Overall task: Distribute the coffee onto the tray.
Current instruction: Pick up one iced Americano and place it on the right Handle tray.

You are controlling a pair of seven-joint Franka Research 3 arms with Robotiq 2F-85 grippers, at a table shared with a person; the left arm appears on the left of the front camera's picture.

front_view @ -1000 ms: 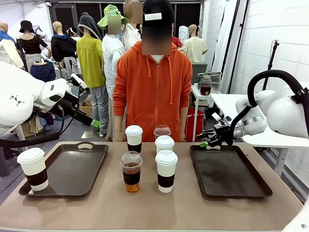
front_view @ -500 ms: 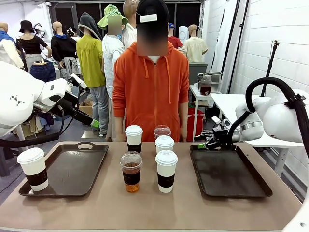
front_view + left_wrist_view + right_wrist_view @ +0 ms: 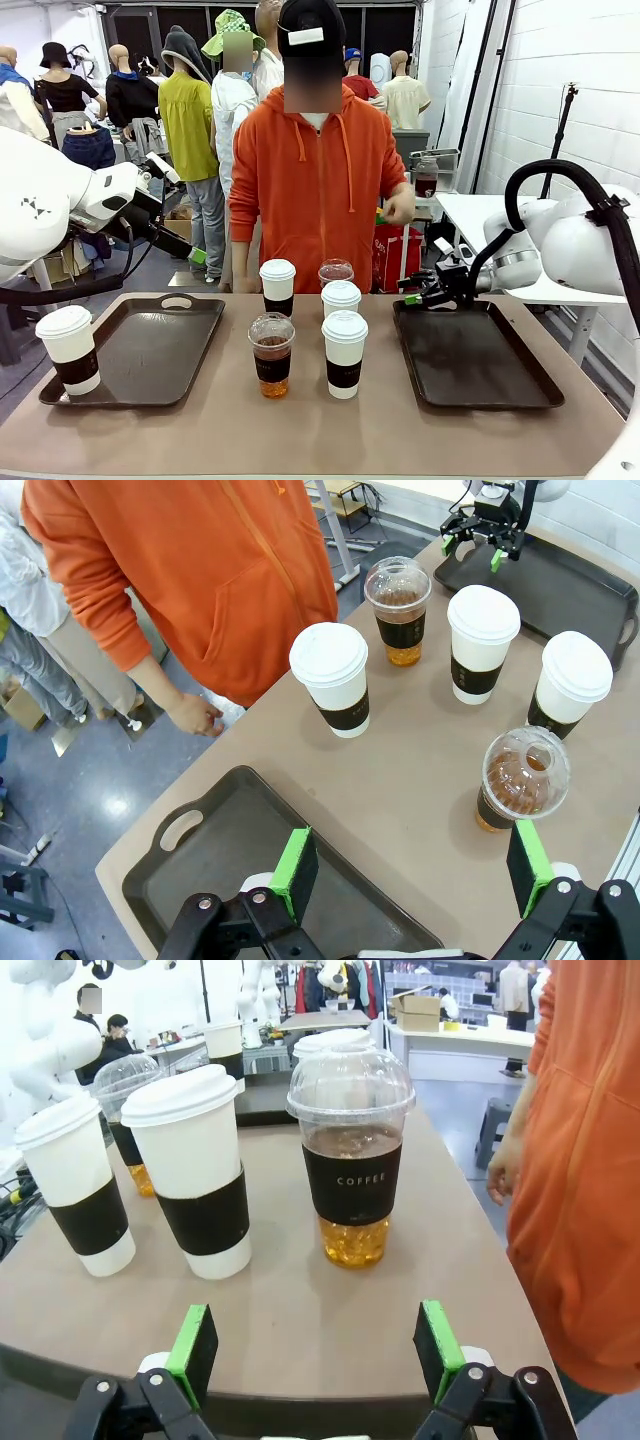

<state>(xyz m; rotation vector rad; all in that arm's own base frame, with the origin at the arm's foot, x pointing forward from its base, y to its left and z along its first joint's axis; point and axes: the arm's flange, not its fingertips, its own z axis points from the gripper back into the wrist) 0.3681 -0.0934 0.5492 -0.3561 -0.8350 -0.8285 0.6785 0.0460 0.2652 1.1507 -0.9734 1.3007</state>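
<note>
The coffee stands mid-table: a white cup (image 3: 277,285) and a clear dome-lidded cup (image 3: 336,272) at the back, a white cup (image 3: 341,298) behind a front white cup (image 3: 344,353), and a clear cup (image 3: 271,354) at front left. Another white cup (image 3: 68,348) stands on the left tray (image 3: 150,355). My right gripper (image 3: 415,293) hovers open at the right tray's (image 3: 470,360) far left corner, facing the dome cup (image 3: 350,1170); its jaws (image 3: 315,1350) are empty. My left gripper (image 3: 192,252) hangs open and empty (image 3: 410,870) above the left tray's far edge.
A person in an orange hoodie (image 3: 318,190) stands at the far edge behind the cups, one hand (image 3: 398,207) raised at chest height, the other hand (image 3: 195,715) low by the table edge. A white side table (image 3: 470,215) lies behind my right arm.
My right gripper has slid slightly left toward the cups, still open. The person has raised a hand on the right side. The left arm and the cups have not moved.
</note>
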